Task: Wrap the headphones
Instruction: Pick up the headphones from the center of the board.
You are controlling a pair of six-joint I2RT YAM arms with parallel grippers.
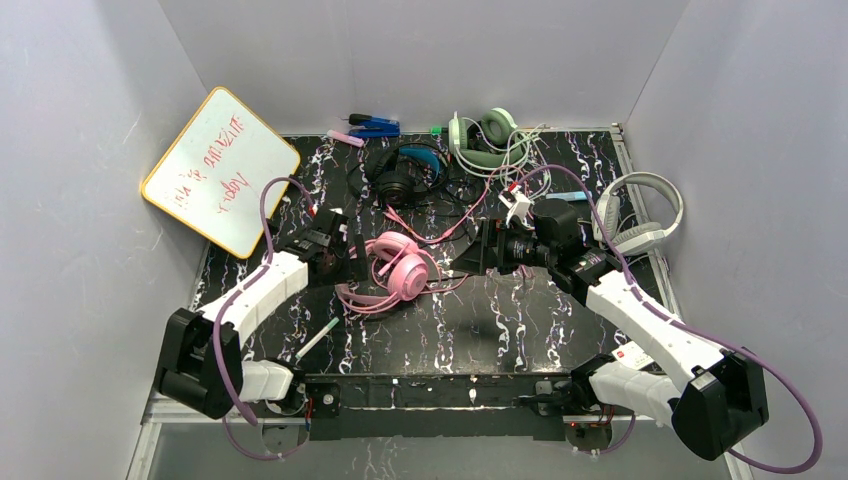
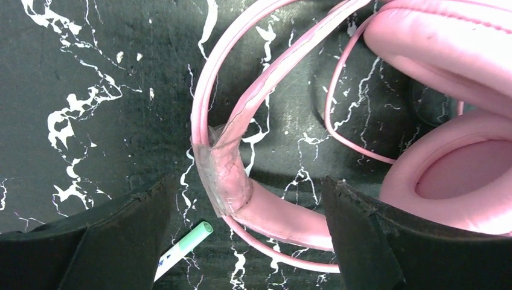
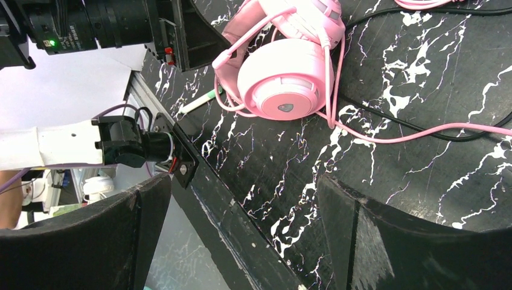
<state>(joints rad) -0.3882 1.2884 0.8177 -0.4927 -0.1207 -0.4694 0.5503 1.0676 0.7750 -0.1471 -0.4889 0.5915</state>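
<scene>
We see the pink headphones (image 1: 400,268) at centre frame, cord (image 3: 386,130) looped loosely about them, headband (image 2: 229,175) seemingly taped. The left hand (image 2: 246,190) and right hand (image 3: 244,181) both gape, grasping nothing.

Pink headphones (image 3: 284,84) lie ahead of the wide-parted end effector (image 3: 244,193).

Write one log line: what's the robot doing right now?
left gripper: open, straddling pink headphones band | right gripper: open, empty | pink cord: loose on tabletop
</scene>
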